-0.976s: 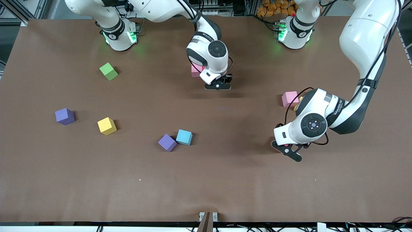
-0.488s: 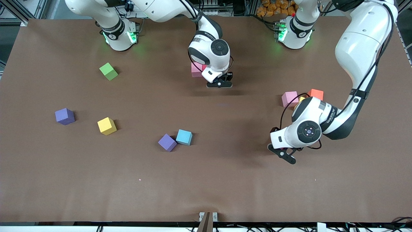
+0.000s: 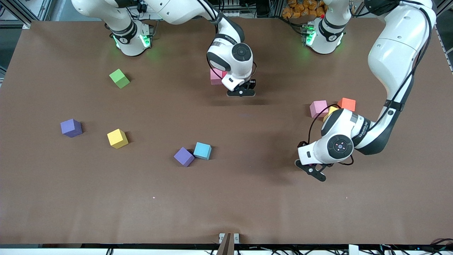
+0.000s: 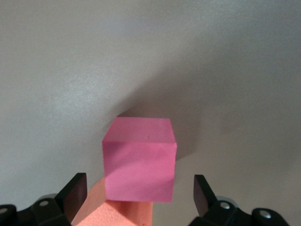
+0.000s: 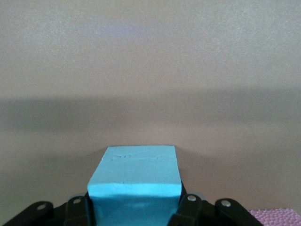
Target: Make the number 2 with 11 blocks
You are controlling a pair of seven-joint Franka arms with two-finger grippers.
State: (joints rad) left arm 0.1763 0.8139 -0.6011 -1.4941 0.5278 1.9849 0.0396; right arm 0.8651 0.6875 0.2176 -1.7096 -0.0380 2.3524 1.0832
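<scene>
Left hand (image 3: 311, 170) drifted slightly toward mid-counter, fingers spread, hovering near a small matte pink foam cube (image 4: 139, 157) without gripping. Right hand (image 3: 241, 92) unmoved, clenched on a light-blue foam cube (image 5: 135, 176). No digit begun.

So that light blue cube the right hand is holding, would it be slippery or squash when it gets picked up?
Probably neither. The light blue cube looks matte and foam-like, so the right hand, shut on it, likely grips well. It shows no visible squashing, and flat faces suggest it won't roll.
</scene>
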